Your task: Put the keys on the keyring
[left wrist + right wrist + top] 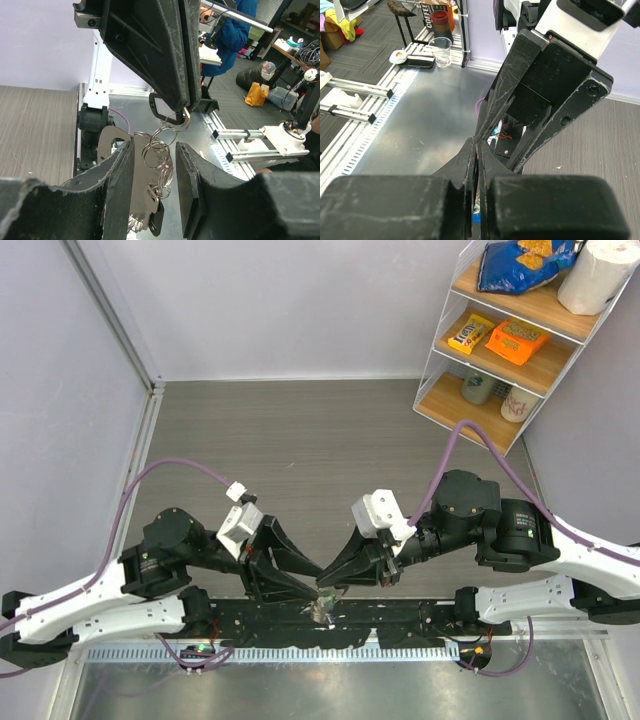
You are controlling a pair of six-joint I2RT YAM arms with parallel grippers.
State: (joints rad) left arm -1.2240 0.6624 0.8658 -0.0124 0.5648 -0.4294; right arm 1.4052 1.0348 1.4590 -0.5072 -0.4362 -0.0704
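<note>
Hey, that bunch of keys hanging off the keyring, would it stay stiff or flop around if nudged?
Probably floppy: the keys dangle from linked loops under the keyring, held only by the right pincer at its tips. A nudge would likely set them swinging and twisting. The thin, shiny metal might also slip in a grip.

Two white-shelled robot arms, the left arm point(90, 605) and right arm point(590, 570), carry bulky black joints, purple cables point(170, 468) and white wrist blocks point(240, 525). The left gripper point(155, 157) and right gripper point(476, 150) end in scuffed black wedge-shaped fingers with sunken screw heads.
</note>
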